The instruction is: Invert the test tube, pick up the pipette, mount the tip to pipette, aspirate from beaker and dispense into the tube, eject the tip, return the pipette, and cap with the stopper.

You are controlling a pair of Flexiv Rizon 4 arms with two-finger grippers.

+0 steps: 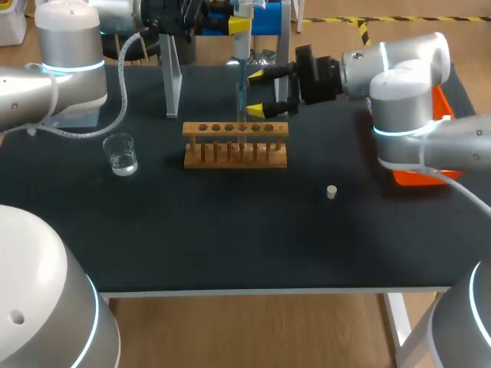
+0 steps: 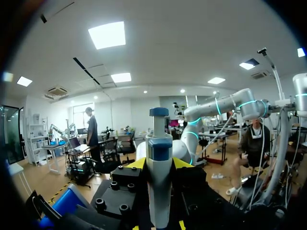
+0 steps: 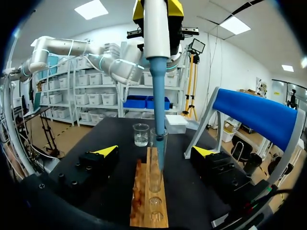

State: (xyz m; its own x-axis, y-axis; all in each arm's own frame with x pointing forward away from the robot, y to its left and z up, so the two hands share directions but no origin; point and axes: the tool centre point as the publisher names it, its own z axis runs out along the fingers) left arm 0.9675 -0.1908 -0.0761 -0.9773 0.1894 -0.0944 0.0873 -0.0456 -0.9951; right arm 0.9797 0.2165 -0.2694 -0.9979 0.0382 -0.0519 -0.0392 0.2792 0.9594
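While the left gripper (image 2: pixel 159 163) pinches one pipette (image 2: pixel 159 191), the right gripper (image 3: pixel 154 151) stands spread wide around one test tube (image 3: pixel 154 178), one beaker (image 3: pixel 141 134) ahead.

Bright even overhead light w/ faint shadows

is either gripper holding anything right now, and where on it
The left gripper holds the pipette by its upper body. The right gripper is open, holding nothing.

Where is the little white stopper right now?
In the head view, the stopper lies by itself on the black table, right of the middle, nearer the camera than the wooden test tube rack and off its right end.
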